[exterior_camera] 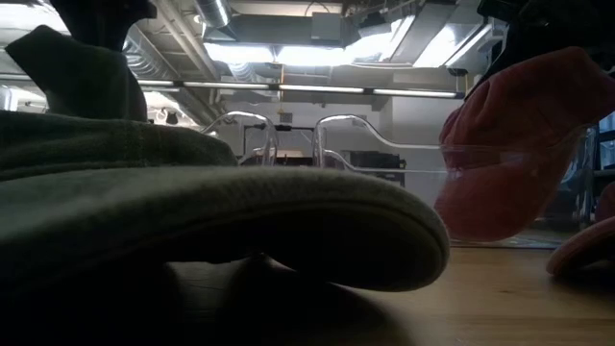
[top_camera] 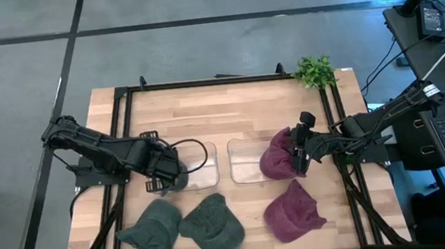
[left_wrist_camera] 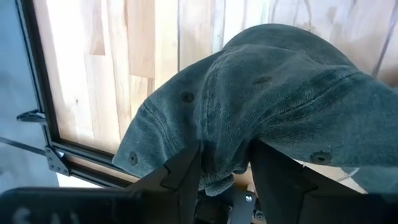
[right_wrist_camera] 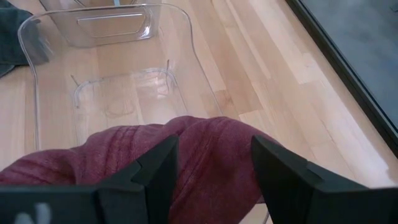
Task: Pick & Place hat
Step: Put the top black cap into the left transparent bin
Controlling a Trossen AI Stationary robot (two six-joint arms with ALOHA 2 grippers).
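Observation:
My left gripper (top_camera: 166,176) is shut on a dark green hat (left_wrist_camera: 273,93) beside the near left corner of the left clear bin (top_camera: 194,167). My right gripper (top_camera: 300,151) is shut on a maroon hat (top_camera: 276,160) over the right end of the right clear bin (top_camera: 245,162). Two more green hats (top_camera: 155,231) (top_camera: 212,223) and a second maroon hat (top_camera: 294,212) lie flat on the table near its front edge. In the low view the nearest green hat (exterior_camera: 192,221) fills the foreground. My left gripper pinches a bunched fold of the green hat's crown (left_wrist_camera: 221,171) between its two fingers (left_wrist_camera: 183,177). The rest of the hat spreads away beyond the fingertips. In the low view the hat (exterior_camera: 77,77) hangs clear of the table. My right gripper pinches the maroon hat's crown (right_wrist_camera: 211,155) between its two fingers (right_wrist_camera: 158,168), coming at a slant from the table's right side. The cloth bulges up between the fingers. In the low view the hat (exterior_camera: 519,144) hangs with its lower part behind the bin's clear wall (exterior_camera: 480,192).
The two clear bins stand side by side at the table's middle; the right wrist view looks along both (right_wrist_camera: 112,74). A small green plant (top_camera: 315,71) stands at the far right corner. A black frame (top_camera: 122,110) runs around the wooden tabletop.

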